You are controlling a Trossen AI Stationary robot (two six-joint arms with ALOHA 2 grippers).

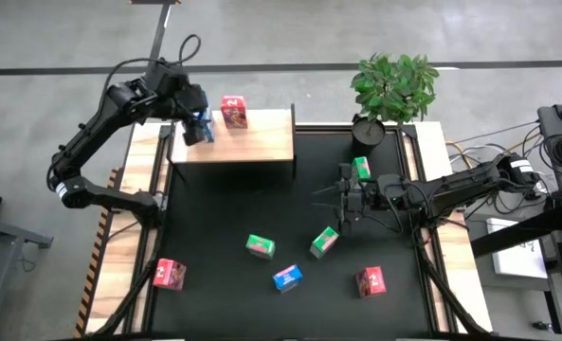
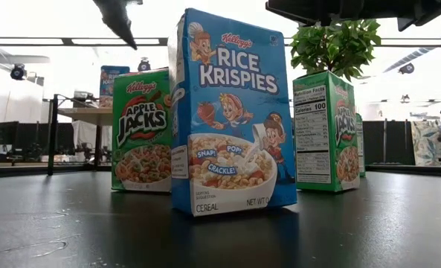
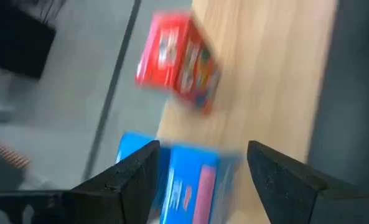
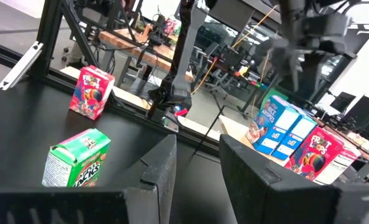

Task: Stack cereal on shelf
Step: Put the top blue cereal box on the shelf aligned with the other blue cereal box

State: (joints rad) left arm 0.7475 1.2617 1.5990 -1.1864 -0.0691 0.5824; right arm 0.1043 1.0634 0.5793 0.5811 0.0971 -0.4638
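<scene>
The shelf [image 1: 252, 142] is a pale wooden stand at the far left of the black mat. On its top stand a red cereal box [image 1: 234, 112] and, at its left end, two blue cereal boxes [image 1: 203, 128]. My left gripper [image 1: 195, 116] hovers just above one of the blue boxes [image 3: 190, 183], open, one finger on each side and clear of it. In the right wrist view a gap shows between this gripper [image 4: 308, 31] and the blue boxes [image 4: 277, 127]. My right gripper [image 1: 343, 201] waits level over the mat's right part, open [image 4: 196, 146], holding nothing.
Loose cereal boxes stand on the mat: green [image 1: 260, 246], green [image 1: 324, 242], blue [image 1: 287, 278], red [image 1: 170, 275], red [image 1: 371, 280], and a green one [image 1: 361, 169] beside my right arm. A potted plant [image 1: 392, 87] stands at the back right.
</scene>
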